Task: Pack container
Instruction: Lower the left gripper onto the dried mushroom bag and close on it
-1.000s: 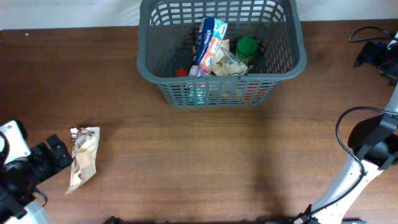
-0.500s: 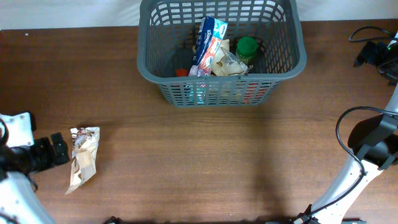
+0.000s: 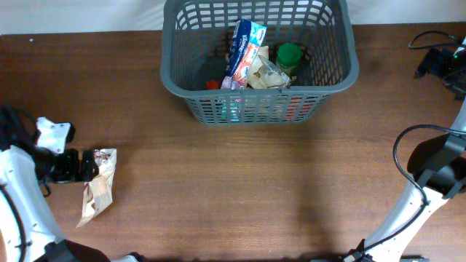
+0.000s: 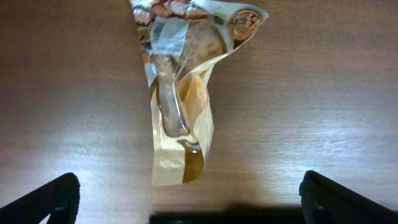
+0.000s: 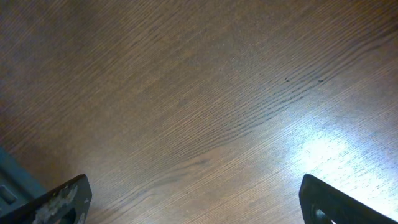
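Your container, the large dark grey plastic shopping basket (image 3: 258,102) with lattice-slotted sides, stands on the brown wood-grain table (image 3: 255,189). It already holds several things. A tall blue, white and red printed packet (image 3: 244,51) leans on end near the middle of the basket. A crumpled clear-and-cream plastic bag (image 3: 266,75) lies just beside it, touching it. A round green-topped item (image 3: 289,54), possibly a capped bottle, stands next to that bag on the side away from the packet. A small red object (image 3: 212,84) shows on the basket floor at the packet's foot; you cannot make out what it is.

Well apart from the basket, out on the bare table on your left arm's side, lies a flat tan and clear snack pouch (image 3: 98,191) with a printed end. Your left gripper (image 3: 76,166) hovers well above the table, still short of that pouch. In the left wrist view its fingers (image 4: 46,199) are spread wide and grip nothing. The pouch (image 4: 180,93) lies lengthwise in line with the gap, touching neither finger.

Your right gripper (image 3: 439,64) is on the opposite side of the basket, well clear of its end wall. Its fingers (image 5: 59,199) also stand wide apart, with only wood grain between them.
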`<state>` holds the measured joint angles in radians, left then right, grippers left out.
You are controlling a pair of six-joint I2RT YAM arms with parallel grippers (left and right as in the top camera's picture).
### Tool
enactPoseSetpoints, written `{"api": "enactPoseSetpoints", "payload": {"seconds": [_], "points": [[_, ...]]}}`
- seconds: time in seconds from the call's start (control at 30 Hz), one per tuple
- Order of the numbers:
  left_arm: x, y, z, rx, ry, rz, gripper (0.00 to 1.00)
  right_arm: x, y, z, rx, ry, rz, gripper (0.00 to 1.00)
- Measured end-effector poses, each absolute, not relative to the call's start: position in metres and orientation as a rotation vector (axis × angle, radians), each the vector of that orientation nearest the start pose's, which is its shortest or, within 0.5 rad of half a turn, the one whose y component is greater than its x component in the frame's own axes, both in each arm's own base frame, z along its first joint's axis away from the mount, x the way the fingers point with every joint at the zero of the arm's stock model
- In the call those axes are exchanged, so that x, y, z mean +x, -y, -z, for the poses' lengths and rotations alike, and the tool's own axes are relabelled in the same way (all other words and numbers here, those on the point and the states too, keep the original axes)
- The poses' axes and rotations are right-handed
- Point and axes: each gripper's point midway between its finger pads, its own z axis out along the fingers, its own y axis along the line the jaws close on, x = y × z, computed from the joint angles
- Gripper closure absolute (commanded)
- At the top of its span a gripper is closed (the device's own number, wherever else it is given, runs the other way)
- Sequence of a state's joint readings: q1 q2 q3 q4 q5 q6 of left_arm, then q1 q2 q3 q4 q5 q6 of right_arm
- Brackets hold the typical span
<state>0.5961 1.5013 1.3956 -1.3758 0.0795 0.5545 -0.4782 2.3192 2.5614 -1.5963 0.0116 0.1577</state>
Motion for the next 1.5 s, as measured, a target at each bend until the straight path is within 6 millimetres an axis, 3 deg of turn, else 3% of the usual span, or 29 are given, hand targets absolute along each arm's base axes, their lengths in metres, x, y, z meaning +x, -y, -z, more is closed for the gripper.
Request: {"api": "enactPoseSetpoints", "payload": {"seconds": [0.17,0.5,0.77,1.1,1.33,1.5], "points": [[0.239,-0.143,-0.154,0.036,-3.080,0.002,0.01,0.422,0.221,-0.184,0.917,-2.782,0.068,0.01],[0.243,-0.155,-0.117,0.020,-3.198,0.035,0.01,0.422,0.221,-0.184,0.917,-2.782,0.068,0.01],[0.265,-0.169,-0.114,-0.166,-3.109,-0.043,0.01,0.422,0.221,-0.184,0.917,-2.781,0.068,0.01],[0.274,-0.155,-0.110,-0.333,-3.053,0.093,0.01,0.422,0.221,-0.184,0.917,-2.782,0.068,0.01],[0.248,-0.137,-0.069,-0.353,-3.133,0.173,0.01,0.422,0.221,-0.184,0.918,-2.781,0.068,0.01],[0.241,-0.135,-0.038,-0.359,-3.139,0.159,0.01,0.422,0.221,-0.184,0.917,-2.781,0.068,0.01]]}}
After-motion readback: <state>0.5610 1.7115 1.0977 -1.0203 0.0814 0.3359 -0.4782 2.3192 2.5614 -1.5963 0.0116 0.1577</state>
